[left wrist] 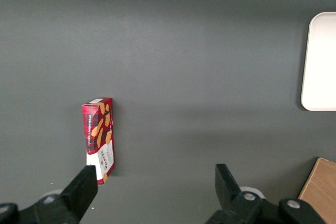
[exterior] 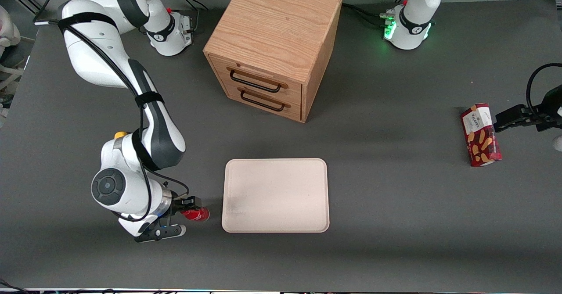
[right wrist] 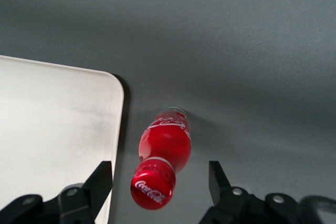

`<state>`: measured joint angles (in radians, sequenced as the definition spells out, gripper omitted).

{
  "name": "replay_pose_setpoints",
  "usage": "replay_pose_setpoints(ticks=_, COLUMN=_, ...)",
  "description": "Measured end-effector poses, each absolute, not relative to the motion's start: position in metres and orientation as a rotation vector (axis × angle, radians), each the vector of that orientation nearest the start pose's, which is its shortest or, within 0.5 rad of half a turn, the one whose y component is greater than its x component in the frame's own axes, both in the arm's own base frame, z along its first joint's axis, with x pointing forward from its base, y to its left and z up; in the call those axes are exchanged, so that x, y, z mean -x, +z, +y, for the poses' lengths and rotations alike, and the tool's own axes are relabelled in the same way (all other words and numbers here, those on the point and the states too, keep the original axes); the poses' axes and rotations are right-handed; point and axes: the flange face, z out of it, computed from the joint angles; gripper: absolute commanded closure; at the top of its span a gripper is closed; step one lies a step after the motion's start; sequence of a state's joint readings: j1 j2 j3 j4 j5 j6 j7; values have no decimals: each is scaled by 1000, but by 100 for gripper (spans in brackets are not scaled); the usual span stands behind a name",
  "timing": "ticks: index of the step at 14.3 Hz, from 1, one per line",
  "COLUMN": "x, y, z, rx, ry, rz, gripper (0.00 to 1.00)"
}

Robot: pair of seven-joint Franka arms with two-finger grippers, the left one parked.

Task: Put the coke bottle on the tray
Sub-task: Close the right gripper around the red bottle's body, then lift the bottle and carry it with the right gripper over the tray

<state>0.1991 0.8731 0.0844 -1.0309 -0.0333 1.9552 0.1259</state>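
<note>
The coke bottle [exterior: 197,214], small with a red cap and red label, stands on the dark table just beside the tray's corner, toward the working arm's end. In the right wrist view the bottle [right wrist: 164,153] has its cap up toward the camera. My gripper [exterior: 183,217] is low at the bottle and open. In the right wrist view the gripper [right wrist: 159,174] has one finger on each side of the cap, with gaps on both sides. The pale beige-pink tray [exterior: 275,195] lies flat near the front camera; its rounded corner [right wrist: 52,119] is next to the bottle.
A wooden drawer cabinet [exterior: 274,44] stands farther from the front camera than the tray. A red biscuit box [exterior: 480,134] lies toward the parked arm's end and also shows in the left wrist view [left wrist: 98,132]. A yellow lump [exterior: 120,134] peeks out beside my forearm.
</note>
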Motion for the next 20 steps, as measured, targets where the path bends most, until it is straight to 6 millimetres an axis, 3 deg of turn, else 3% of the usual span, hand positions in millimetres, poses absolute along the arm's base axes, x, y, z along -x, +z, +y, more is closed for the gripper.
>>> replay_pose_setpoints(ticks=4, x=-754, y=324, z=194, rx=3091, ry=-78, rz=-213, gripper=69)
replay_pose_setpoints(ticks=6, x=-754, y=324, z=194, rx=3091, ry=-78, rz=-214, gripper=97)
replay_pose_setpoints(ticks=14, x=-754, y=330, z=190, rx=3135, ry=-77, rz=-245, gripper=100)
replay_pose_setpoints(ticks=16, x=-751, y=356, z=185, rx=3155, ry=-53, rz=-275, gripper=100)
replay_pose_setpoints(ticks=20, x=-728, y=442, z=178, rx=3164, ry=-2, rz=-341, gripper=100)
